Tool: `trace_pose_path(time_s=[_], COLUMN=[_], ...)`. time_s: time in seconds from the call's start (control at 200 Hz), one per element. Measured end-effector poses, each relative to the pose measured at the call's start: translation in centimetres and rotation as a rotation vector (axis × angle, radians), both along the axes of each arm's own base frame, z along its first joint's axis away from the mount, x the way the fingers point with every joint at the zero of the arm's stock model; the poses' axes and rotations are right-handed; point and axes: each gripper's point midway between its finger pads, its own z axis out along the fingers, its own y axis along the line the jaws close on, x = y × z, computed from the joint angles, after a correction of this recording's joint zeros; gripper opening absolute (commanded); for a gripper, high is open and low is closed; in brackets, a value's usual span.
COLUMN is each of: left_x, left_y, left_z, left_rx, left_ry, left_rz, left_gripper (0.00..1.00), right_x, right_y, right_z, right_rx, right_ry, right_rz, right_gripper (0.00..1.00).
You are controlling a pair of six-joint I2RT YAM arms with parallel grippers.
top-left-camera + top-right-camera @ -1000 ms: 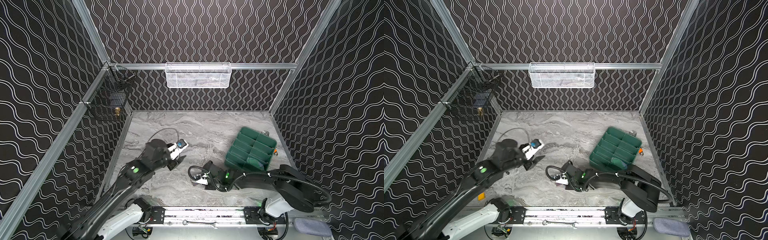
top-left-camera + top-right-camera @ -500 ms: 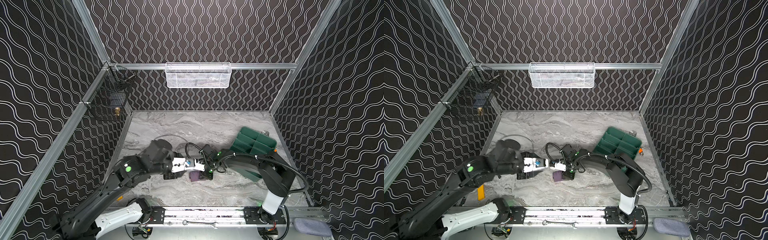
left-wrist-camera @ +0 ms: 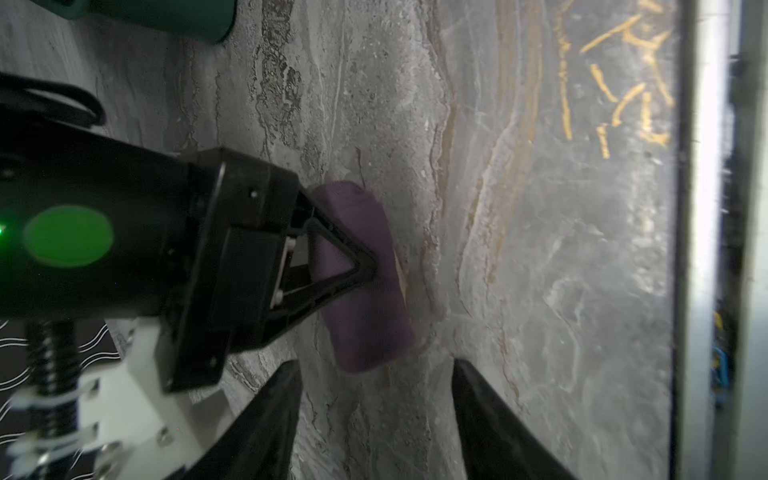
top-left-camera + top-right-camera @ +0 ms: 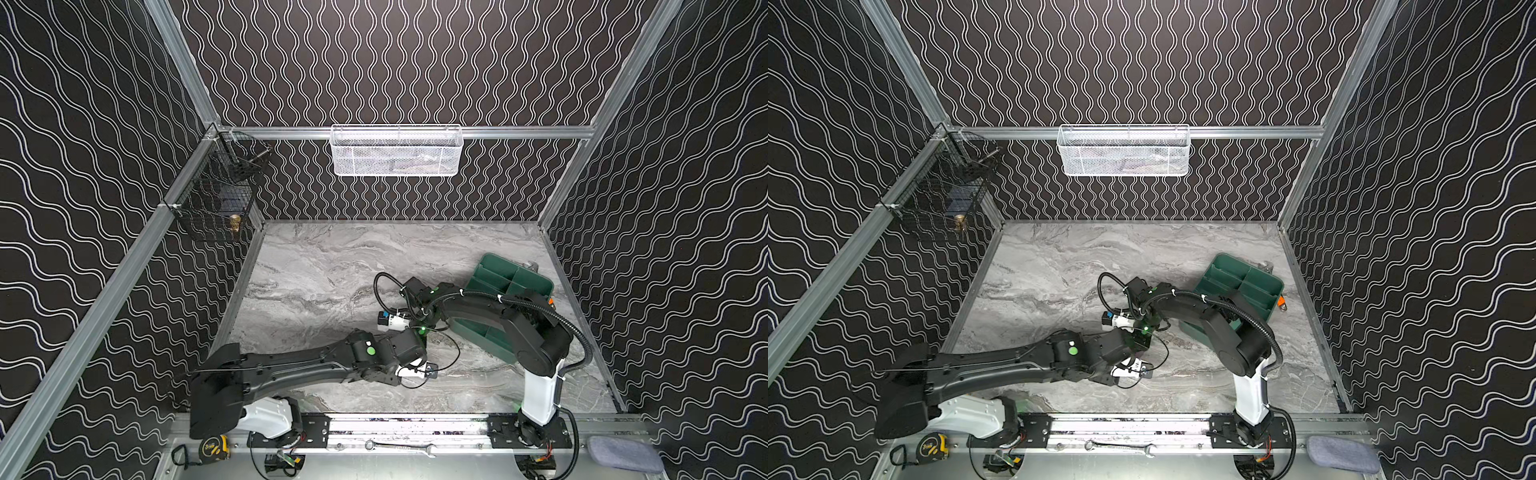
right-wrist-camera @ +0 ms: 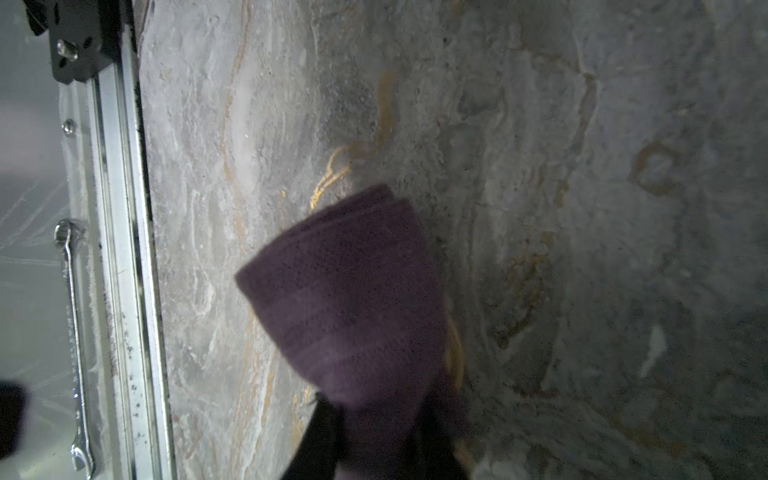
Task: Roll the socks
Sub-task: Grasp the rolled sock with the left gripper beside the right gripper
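left end effector [image 3: 374,374]: fingers spread, empty, poised just beside the roll's end | purple sock [image 3: 365,324]: rolled up, held up off the worktop [image 3: 540,249] | right end effector [image 3: 368,266]: clamped on the purple sock | advice: hold that clamp firm while the left tucks the cuff over, or it may unroll

A green divided tray [image 4: 515,282] sits at the right of the marble bench [image 4: 332,266], a white mesh basket [image 4: 397,151] hangs on the back rail [image 4: 519,132], and a wrench [image 4: 399,447], tape measure [image 4: 212,448] and grey pad [image 4: 623,454] lie in front.
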Motion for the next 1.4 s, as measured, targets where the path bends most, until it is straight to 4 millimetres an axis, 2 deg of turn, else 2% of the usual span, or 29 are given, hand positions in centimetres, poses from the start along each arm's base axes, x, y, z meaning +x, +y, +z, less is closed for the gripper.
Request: trace_pose_path(time_s=[0.14,0.29,0.536,0.691,0.781,0.866,0.936,0.996,1.066,1.131,1.236,1.401], left_x=[1.8,4.1,4.8,4.9,5.0,5.2,5.0,4.9,4.9,4.6,4.2,3.3], left_y=[0.4,1.2,-0.3,-0.5,-0.2,-0.3,-0.2,0.4,0.0,-0.3,-0.1,0.2], left_z=[-2.2,-3.5,-5.4,-6.4,-7.1,-6.6,-5.4,-3.6,-1.0,0.1,-0.2,-2.2], left_rx=[0.000,-0.025,-0.091,-0.079,-0.039,-0.055,-0.099,-0.146,-0.225,-0.254,-0.232,-0.178], left_ry=[0.018,0.019,0.084,0.100,0.088,0.074,0.063,0.048,0.022,0.020,0.030,0.067], left_rz=[0.082,0.176,0.191,0.192,0.168,0.164,0.170,0.184,0.172,0.141,0.123,0.098], left_gripper=[0.65,0.65,0.58,0.49,0.48,0.53,0.58,0.59,0.60,0.60,0.60,0.60], right_x=[0.3,0.4,1.1,1.4,1.7,1.7,1.8,1.8,2.0,2.1,2.4,2.6], right_y=[-0.1,-0.1,-0.3,-0.4,-0.6,-0.6,-0.7,-0.7,-0.8,-0.8,-0.8,-0.8], right_z=[0.0,0.1,0.1,0.0,0.0,0.0,-0.1,-0.2,-0.2,-0.2,-0.2,-0.3], right_rx=[0.011,0.026,0.050,0.063,0.065,0.063,0.053,0.045,0.042,0.042,0.032,0.036], right_ry=[0.024,0.049,0.033,0.009,0.001,0.003,0.017,0.032,0.061,0.104,0.177,0.305], right_rz=[-0.001,0.000,0.023,0.054,0.060,0.055,0.033,0.019,0.003,-0.015,-0.046,-0.093], right_gripper=[0.00,0.00,0.00,0.00,0.00,0.00,0.00,0.00,0.00,0.00,0.00,0.00])
